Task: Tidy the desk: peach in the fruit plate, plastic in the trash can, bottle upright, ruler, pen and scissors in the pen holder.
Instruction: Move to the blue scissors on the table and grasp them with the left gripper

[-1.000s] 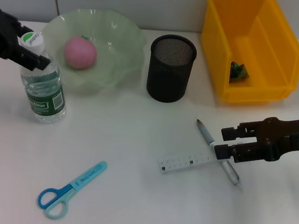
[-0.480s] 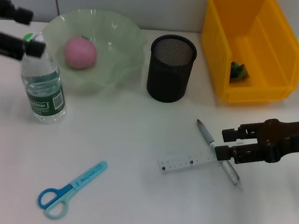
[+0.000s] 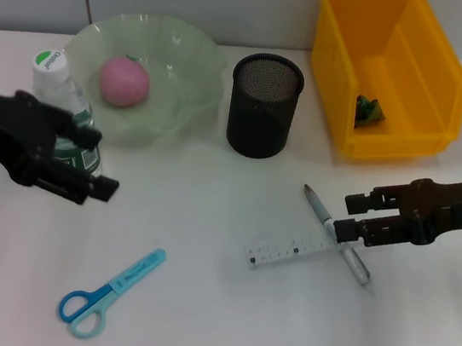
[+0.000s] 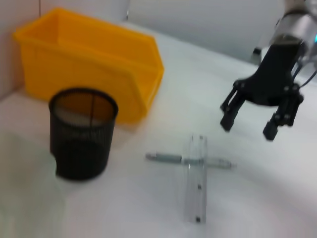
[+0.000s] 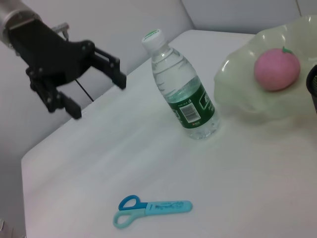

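The bottle [image 3: 52,83] stands upright beside the fruit plate [image 3: 179,54], which holds the pink peach [image 3: 124,82]. My left gripper [image 3: 99,161] is open just in front of the bottle's lower half and holds nothing. The pen [image 3: 336,235] lies across the clear ruler [image 3: 287,252]. My right gripper [image 3: 349,215] hovers open over the pen. Blue scissors [image 3: 109,292] lie near the front. The black mesh pen holder [image 3: 263,104] stands mid-table. Green plastic [image 3: 368,110] sits in the yellow trash can [image 3: 420,53]. In the right wrist view the left gripper [image 5: 96,93] is apart from the bottle [image 5: 185,94].
The left wrist view shows the right gripper [image 4: 247,123] above the crossed pen [image 4: 168,158] and ruler [image 4: 196,188], with the pen holder [image 4: 83,133] and yellow bin [image 4: 89,64] behind. A grey wall bounds the table's back.
My left gripper has let go of the bottle's neck, swung out to the left, then come forward and right in front of the bottle. The bottle stays upright. The right gripper barely moved.
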